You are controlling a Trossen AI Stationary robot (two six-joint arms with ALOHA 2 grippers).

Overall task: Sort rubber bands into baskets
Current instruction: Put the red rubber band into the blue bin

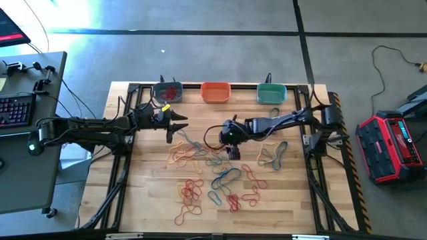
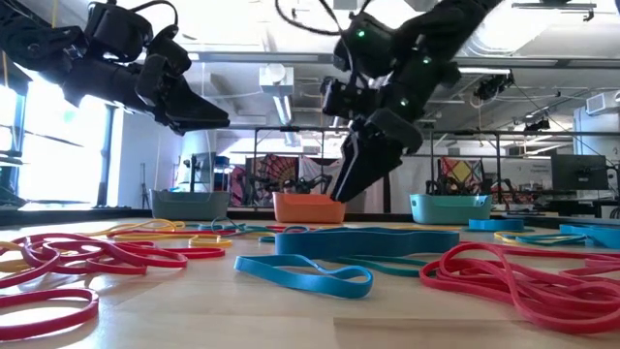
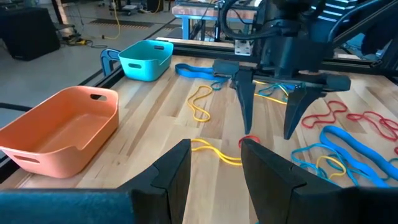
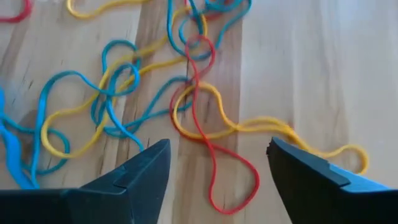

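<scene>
At the far left a grey desk (image 1: 27,133) is carrying a keyboard (image 1: 15,110), just beside the wooden counter (image 1: 147,200); the left hand (image 1: 179,127) is hovering above the counter near its back edge, in front of the grey-blue basket (image 1: 167,92), which is holding a few red bands; its fingers (image 3: 171,171) are standing a little apart with nothing between them, and a yellow band (image 3: 214,152) and the tip of a red one are lying on the wood just beyond them.

The orange basket (image 1: 215,91) is sitting at the middle of the back edge, showing nothing inside in the left wrist view; in front of it the rubber bands (image 1: 213,177) are lying loose over the middle of the counter, yellow, blue and red tangled together towards the back and mostly red loops towards the front edge.

The right hand (image 1: 233,151) is pointing down over the back part of that tangle, its fingers (image 4: 146,171) spread wide and gripping nothing; a long red band (image 4: 208,158) is lying on the wood directly between and below them, crossed by a yellow band (image 4: 249,127) and with blue bands (image 4: 106,93) just to one side.

The teal-green basket (image 1: 271,93) is standing at the back right; a small cluster of yellow and blue bands (image 1: 273,155) is lying in front of it, apart from the main pile; on the floor to the far right a red and black case (image 1: 390,147) is resting.
</scene>
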